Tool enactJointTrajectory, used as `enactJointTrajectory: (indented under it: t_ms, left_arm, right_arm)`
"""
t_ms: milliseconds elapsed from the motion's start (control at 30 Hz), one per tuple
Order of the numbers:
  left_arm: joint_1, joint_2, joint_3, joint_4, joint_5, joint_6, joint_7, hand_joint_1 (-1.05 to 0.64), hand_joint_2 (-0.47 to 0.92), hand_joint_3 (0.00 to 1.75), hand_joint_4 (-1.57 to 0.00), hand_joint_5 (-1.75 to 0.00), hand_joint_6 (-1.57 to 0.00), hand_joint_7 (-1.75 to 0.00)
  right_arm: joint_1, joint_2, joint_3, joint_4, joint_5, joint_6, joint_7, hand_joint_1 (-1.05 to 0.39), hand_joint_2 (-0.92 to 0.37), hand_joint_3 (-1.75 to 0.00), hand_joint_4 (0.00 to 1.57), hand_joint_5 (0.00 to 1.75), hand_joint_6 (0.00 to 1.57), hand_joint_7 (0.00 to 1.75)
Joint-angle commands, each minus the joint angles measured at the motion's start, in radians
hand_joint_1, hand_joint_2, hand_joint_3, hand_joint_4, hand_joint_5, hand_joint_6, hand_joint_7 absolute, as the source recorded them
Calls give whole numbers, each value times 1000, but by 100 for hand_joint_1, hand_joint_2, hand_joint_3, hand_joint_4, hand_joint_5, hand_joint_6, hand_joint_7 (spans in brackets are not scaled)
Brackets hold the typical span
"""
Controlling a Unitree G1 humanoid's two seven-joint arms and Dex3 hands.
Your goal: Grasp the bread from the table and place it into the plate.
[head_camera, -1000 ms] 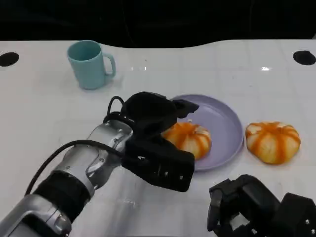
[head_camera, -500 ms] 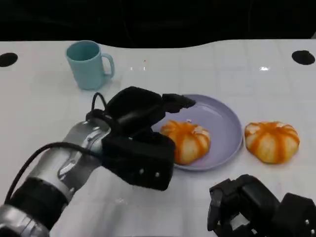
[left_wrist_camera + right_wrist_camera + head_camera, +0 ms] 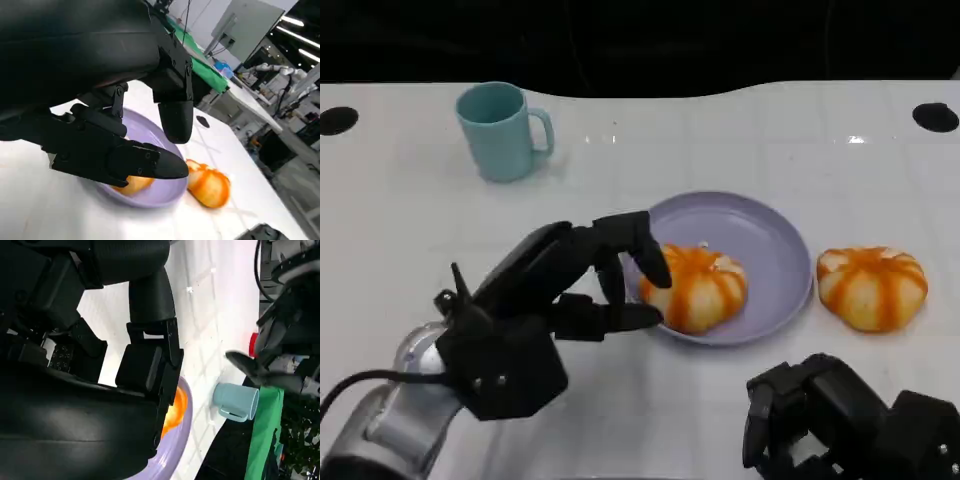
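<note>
An orange-and-white striped bread (image 3: 700, 288) lies on the near left part of the purple plate (image 3: 770, 250). My left hand (image 3: 565, 290) sits just left of it with its fingers nearly closed and nothing in them; one fingertip reaches the bread's left edge. The left wrist view shows that bread (image 3: 132, 184) under my fingers (image 3: 130, 160), on the plate (image 3: 155, 194). A second striped bread (image 3: 872, 287) lies on the table right of the plate and appears as the second bread (image 3: 210, 186) in the left wrist view. My right hand (image 3: 845, 420) rests low at the front right, holding nothing.
A teal cup (image 3: 502, 130) stands at the back left, well away from the plate. The white table (image 3: 420, 230) runs wide to the left, and its dark far edge lies beyond the cup. The right wrist view shows the cup (image 3: 236, 400) and plate rim (image 3: 176, 450).
My left arm has drawn back toward the front left. The hand, which covered the bread on the plate, has come off it and nearly closed its fingers. The right hand has not moved.
</note>
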Motion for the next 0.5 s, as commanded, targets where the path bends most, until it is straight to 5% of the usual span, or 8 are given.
enactJointTrajectory:
  t_ms: [33, 333, 500]
  left_arm:
    - [77, -26, 54, -9, -166, -51, -97, -53, 92, 25, -68, -175, -42, -175]
    - [222, -100, 108, -40, -390, -23, -269, -62, 92, 28, -73, -175, -51, -175]
    - [287, -116, 137, -130, -547, 165, -378, -67, 92, 21, -74, -175, -54, -175]
  right_arm:
    - [-2, -13, -6, 24, 3, -32, 0, -105, -13, -139, 154, 131, 157, 106]
    - [9, -9, -2, 6, -2, -19, -7, -105, -10, -141, 154, 132, 157, 108]
    - [16, -10, 3, -20, -12, 12, -15, -105, -9, -142, 154, 134, 157, 109]
